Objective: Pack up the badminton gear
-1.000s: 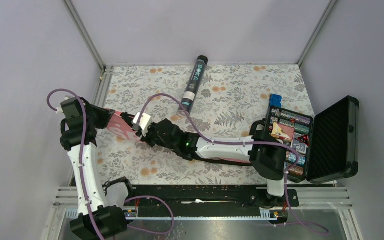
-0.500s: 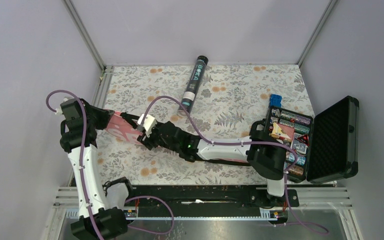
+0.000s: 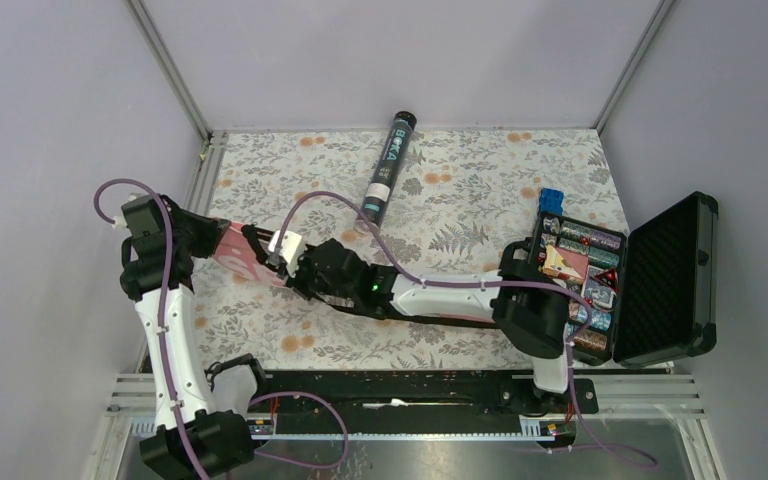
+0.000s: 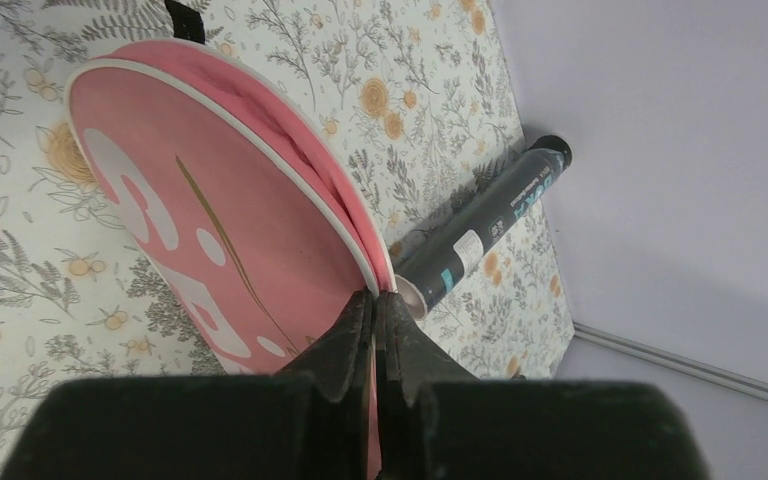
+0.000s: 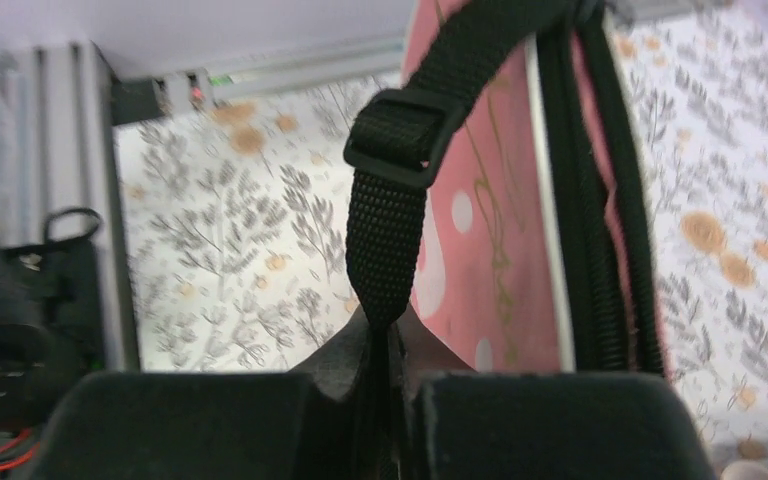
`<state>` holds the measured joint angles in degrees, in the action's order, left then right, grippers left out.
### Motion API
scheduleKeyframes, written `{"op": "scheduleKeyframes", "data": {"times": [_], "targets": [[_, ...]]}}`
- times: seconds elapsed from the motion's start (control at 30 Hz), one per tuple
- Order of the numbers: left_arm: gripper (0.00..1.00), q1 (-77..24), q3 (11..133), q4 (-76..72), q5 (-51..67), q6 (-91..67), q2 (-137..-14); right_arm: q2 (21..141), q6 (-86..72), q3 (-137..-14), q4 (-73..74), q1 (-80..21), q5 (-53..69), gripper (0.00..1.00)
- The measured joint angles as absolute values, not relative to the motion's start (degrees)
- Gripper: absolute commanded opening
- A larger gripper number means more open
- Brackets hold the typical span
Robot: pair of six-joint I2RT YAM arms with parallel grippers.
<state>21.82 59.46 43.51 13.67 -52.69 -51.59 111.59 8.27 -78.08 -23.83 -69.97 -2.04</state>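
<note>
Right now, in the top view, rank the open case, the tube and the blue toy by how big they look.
Largest to smallest:
1. case
2. tube
3. blue toy
None looks much nearer the camera, so the order holds.

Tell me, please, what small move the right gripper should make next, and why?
Probably pull the right gripper gently away from the left gripper to spread the pink bag. The right is shut on the bag's black strap, the left on its rim, and the black tube lies outside it.
</note>
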Motion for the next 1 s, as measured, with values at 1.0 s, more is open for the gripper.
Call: {"op": "scheduleKeyframes", "data": {"times": [1.0], "targets": [[0.00, 21.89, 55.83, 39.27, 16.36, -54.35, -49.34, 104.44, 4.64, -87.20, -13.13, -67.02, 7.20, 0.06]]}}
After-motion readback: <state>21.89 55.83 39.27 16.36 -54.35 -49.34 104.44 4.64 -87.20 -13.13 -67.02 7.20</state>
